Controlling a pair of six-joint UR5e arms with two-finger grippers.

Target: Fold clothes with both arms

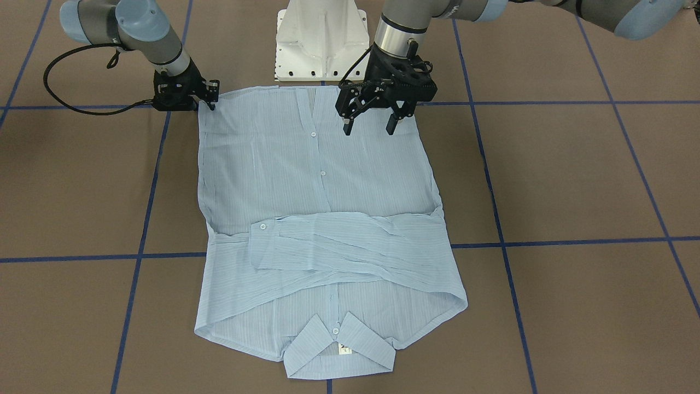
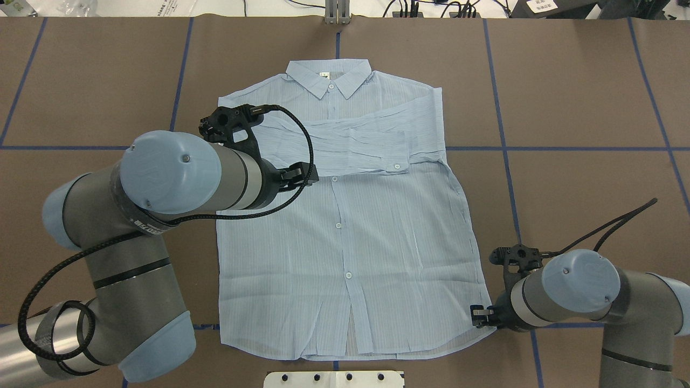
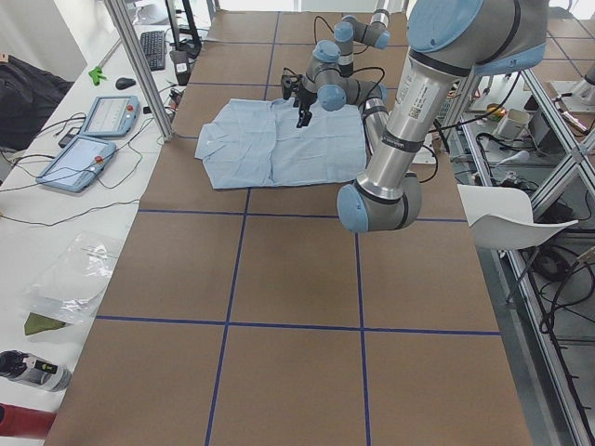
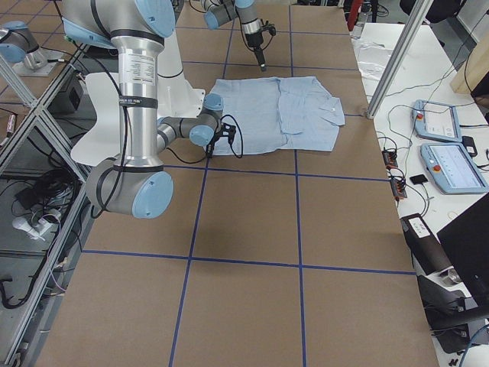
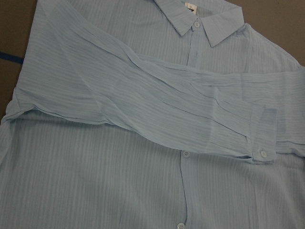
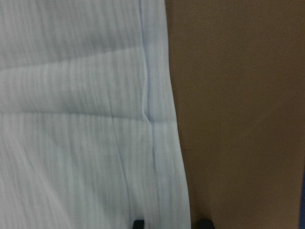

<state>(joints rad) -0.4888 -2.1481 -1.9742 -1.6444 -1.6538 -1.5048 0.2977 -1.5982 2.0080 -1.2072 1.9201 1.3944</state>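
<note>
One shirt [image 1: 328,186], two grippers. Left gripper [image 1: 369,130] is wide open; only the wrist view shows right gripper [image 6: 171,223] tips apart.

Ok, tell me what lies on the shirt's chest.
Two folded sleeves, crossed, one cuff uppermost. The shirt front under them is hidden.

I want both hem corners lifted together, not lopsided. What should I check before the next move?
1. Sleeve folded across the shirt: ok.
2. Right gripper at the hem corner: ok, open, fingers straddling the edge.
3. Left gripper down at its own corner: not ok, open, raised above the cloth.
4. Fabric clamped by either gripper: not ok.
5. Collar flat, far from the robot: ok.
</note>
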